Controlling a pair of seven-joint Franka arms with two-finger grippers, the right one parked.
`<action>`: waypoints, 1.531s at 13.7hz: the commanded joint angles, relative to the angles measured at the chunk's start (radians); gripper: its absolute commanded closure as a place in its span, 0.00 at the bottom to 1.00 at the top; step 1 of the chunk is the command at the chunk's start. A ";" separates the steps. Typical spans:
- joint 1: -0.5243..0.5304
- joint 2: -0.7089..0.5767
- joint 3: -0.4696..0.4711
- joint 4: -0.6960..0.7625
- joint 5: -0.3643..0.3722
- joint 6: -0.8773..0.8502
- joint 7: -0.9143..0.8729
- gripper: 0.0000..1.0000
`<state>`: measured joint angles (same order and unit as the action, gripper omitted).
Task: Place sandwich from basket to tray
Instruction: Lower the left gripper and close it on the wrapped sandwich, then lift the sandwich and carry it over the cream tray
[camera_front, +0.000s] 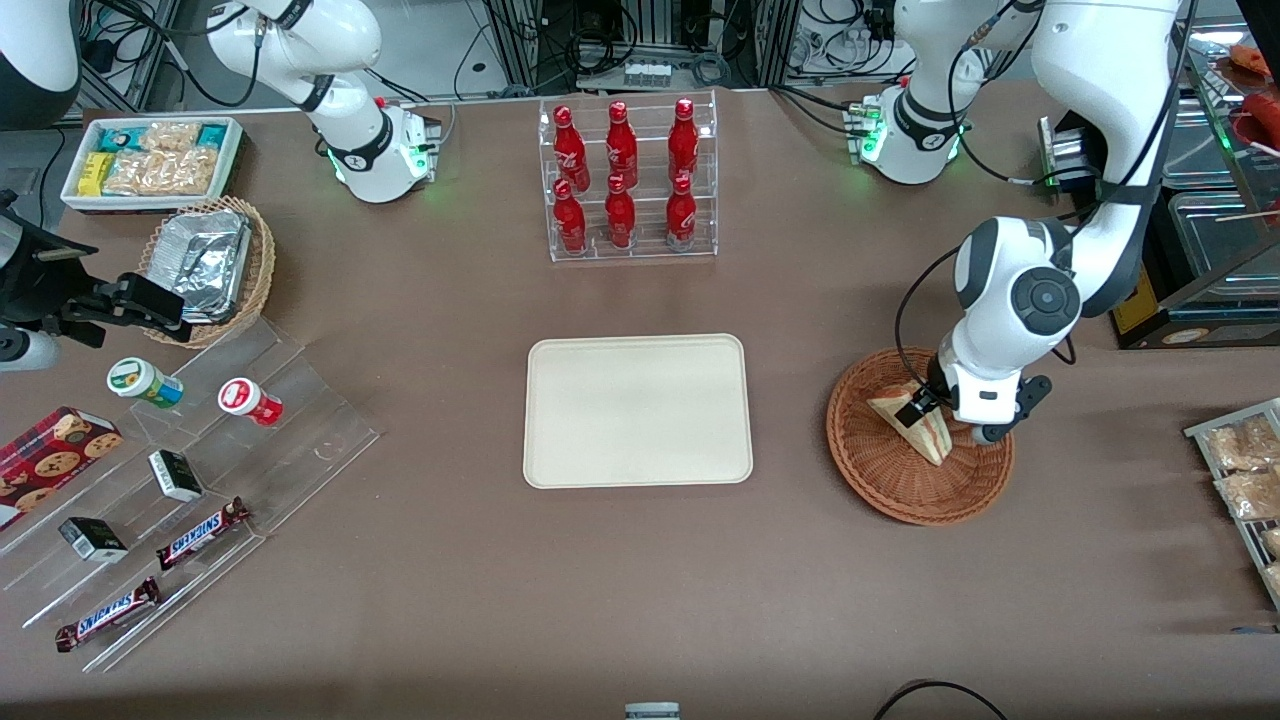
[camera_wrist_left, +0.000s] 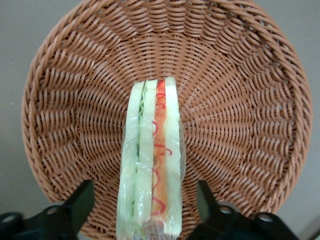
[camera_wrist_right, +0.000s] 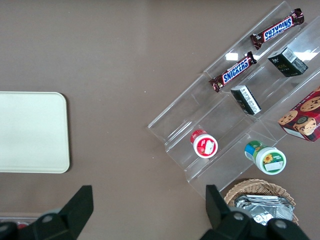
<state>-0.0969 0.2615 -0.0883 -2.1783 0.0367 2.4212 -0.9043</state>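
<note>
The sandwich is a clear-wrapped wedge of pale bread with red and green filling, standing on edge in the round reddish-brown wicker basket. My gripper is down in the basket, open, one finger on each side of the wedge. The left wrist view shows the sandwich between the black fingers with a gap on both sides, and the basket under it. The cream tray lies flat beside the basket, toward the parked arm's end, with nothing on it; its corner also shows in the right wrist view as the tray.
A clear rack of red bottles stands farther from the camera than the tray. Toward the parked arm's end are a stepped acrylic stand with snack bars, a tan basket of foil containers and a white snack bin. Metal trays sit at the working arm's end.
</note>
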 joint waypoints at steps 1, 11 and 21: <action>-0.007 0.012 0.004 -0.002 0.017 0.018 -0.036 0.79; -0.067 -0.047 -0.027 0.249 0.091 -0.400 -0.009 1.00; -0.418 0.149 -0.051 0.550 0.075 -0.485 0.001 1.00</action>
<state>-0.4590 0.3144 -0.1525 -1.7188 0.1023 1.9415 -0.9112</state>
